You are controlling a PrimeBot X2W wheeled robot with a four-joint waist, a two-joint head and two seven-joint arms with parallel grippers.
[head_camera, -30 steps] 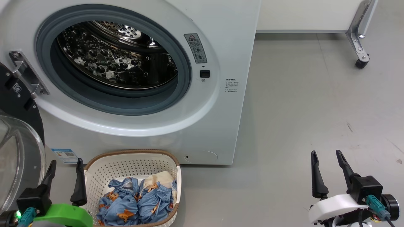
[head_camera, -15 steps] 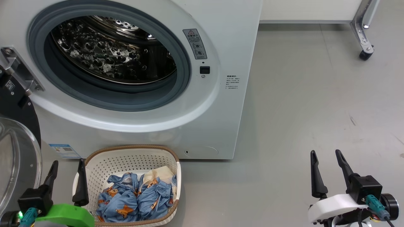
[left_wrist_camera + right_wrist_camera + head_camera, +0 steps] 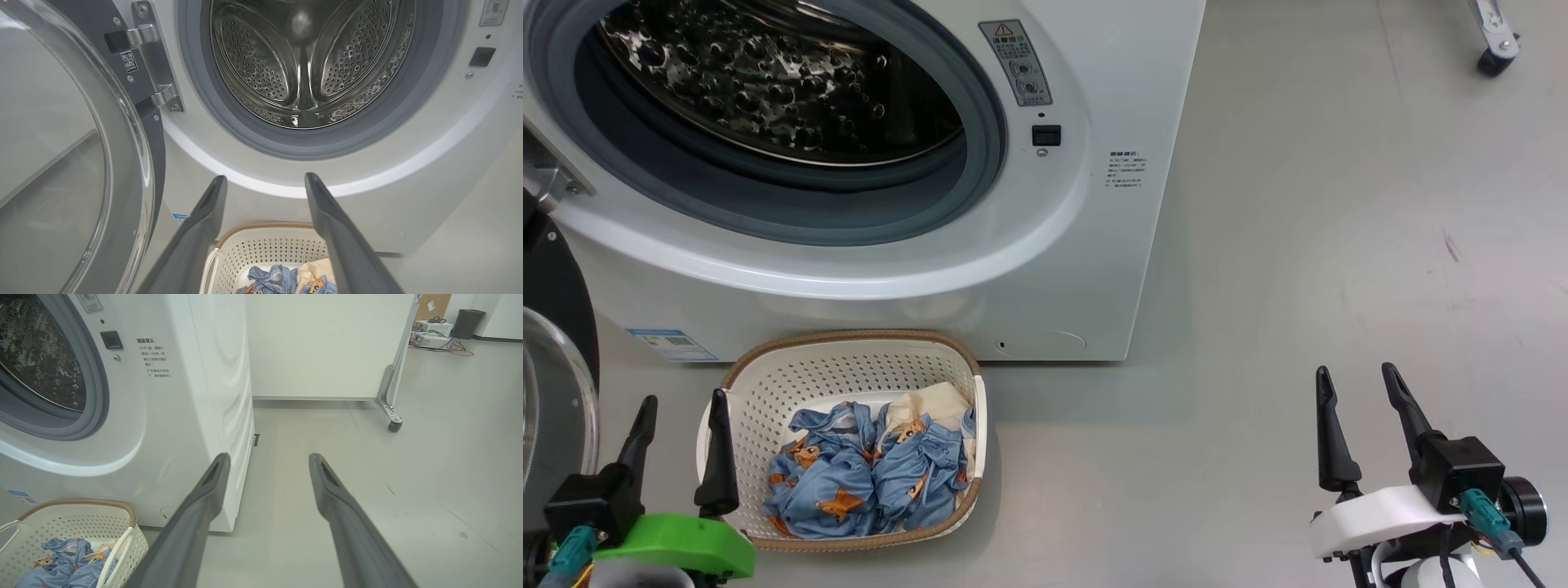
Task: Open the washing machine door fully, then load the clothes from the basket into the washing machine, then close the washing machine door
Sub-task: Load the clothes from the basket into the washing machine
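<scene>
The white washing machine point(image 3: 1094, 245) stands with its grey-ringed mouth uncovered and the steel drum point(image 3: 302, 65) bare inside. Its door point(image 3: 547, 384) is swung out to the left, glass bowl point(image 3: 53, 163) facing me. On the floor in front sits the cream basket point(image 3: 849, 359), holding crumpled light blue clothes point(image 3: 866, 478) with orange figures. My left gripper point(image 3: 682, 400) hangs open at the basket's left edge, nothing between its fingers. My right gripper point(image 3: 1356, 376) is open over bare floor, well right of the machine.
Grey floor point(image 3: 1339, 245) stretches right of the machine. A white panel on a metal leg with a caster point(image 3: 394, 425) stands at the back right. Boxes, cables and a dark bin point(image 3: 468, 323) lie far off in the right wrist view.
The head camera has tilted down and shifted, so the machine and basket sit higher in view. Both grippers stay open and empty.
</scene>
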